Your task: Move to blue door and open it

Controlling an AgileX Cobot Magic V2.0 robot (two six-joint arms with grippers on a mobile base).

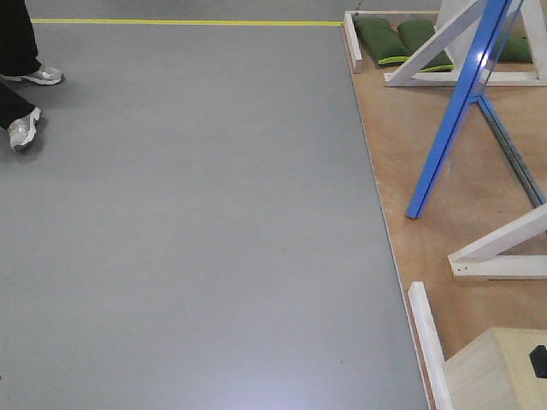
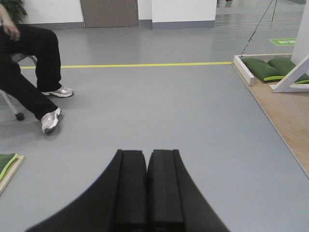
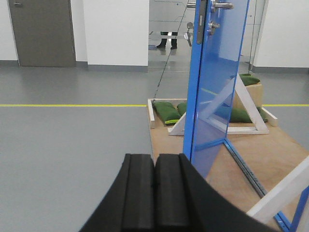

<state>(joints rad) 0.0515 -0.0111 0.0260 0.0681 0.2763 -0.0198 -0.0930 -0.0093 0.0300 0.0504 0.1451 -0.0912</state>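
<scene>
The left tool has its two black pads pressed flat together with nothing between them. It hangs over bare grey floor. The right tool is also closed on nothing.

The door stands ahead of the right tool and slightly to its right, with its thin blue edge turned towards the tool. Its handle and lock are high above the tool, near the top of the view. The door rests on a wooden platform and is not touched by either tool. In the front view the door stands at an angle to the dark rail on the platform. The two meet at the far end.

Beyond the door are white braces and green cushions. A yellow line crosses the floor ahead of the right tool.

The door does not show in the left wrist view. There, only the platform's corner, with cushions, lies far ahead to the left tool's right. A seated person is ahead to its left.
</scene>
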